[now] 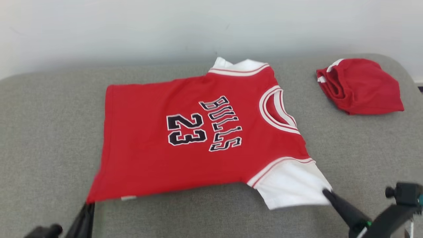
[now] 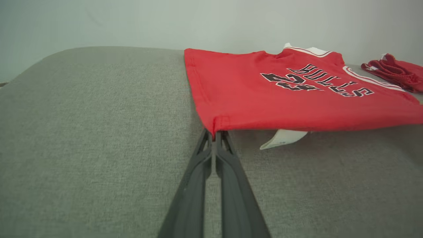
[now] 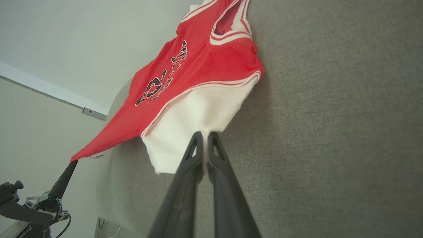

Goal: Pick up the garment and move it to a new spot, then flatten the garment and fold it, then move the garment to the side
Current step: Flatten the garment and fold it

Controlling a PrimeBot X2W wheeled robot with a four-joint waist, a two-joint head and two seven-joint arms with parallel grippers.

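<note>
The red jersey (image 1: 198,132) bore "BULLS" in black, white-edged letters on its chest; the number "23" stood just beside that word.

left gripper (image 1: 88,206): we lose its body past the head view's bottom edge | jersey (image 2: 248,96) and red bundle (image 2: 396,74): cut by left wrist view's right edge | label (image 2: 284,138): print too small for us | collar (image 3: 229,38): clipped at right wrist view's top

A jersey (image 1: 198,132) lies spread across the middle of a padded surface (image 1: 49,132), collar toward the right. A bunched cloth (image 1: 360,86) sits apart, far right. A wall (image 1: 132,26) stands behind.
</note>
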